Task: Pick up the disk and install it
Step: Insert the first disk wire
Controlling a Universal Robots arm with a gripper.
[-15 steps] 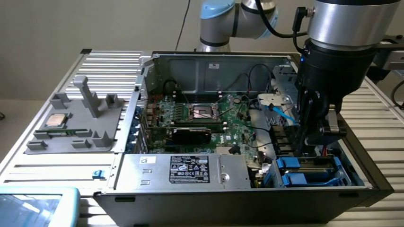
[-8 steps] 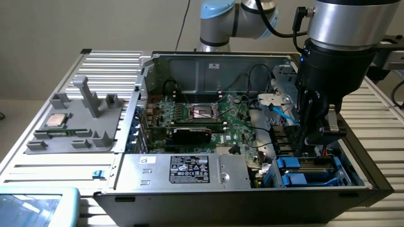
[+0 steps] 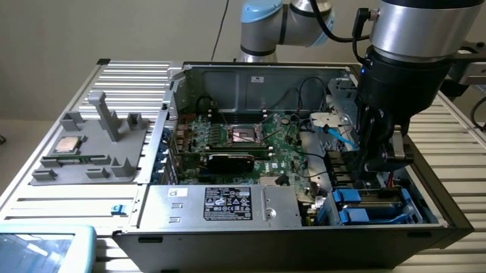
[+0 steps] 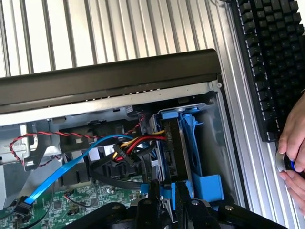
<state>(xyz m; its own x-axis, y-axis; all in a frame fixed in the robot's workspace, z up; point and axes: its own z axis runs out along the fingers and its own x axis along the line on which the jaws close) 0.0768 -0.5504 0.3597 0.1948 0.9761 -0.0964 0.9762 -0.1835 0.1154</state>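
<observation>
Hovering our black gripper (image 3: pixel 383 149) over drive bay at case's four o'clock; grey-metal disk in blue plastic bracket (image 4: pixel 183 143) seated there; jaw state unclear.

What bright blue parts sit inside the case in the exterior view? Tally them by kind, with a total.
Cable: 1
Bracket tabs: 2
Side rail: 1
Total: 4
</observation>
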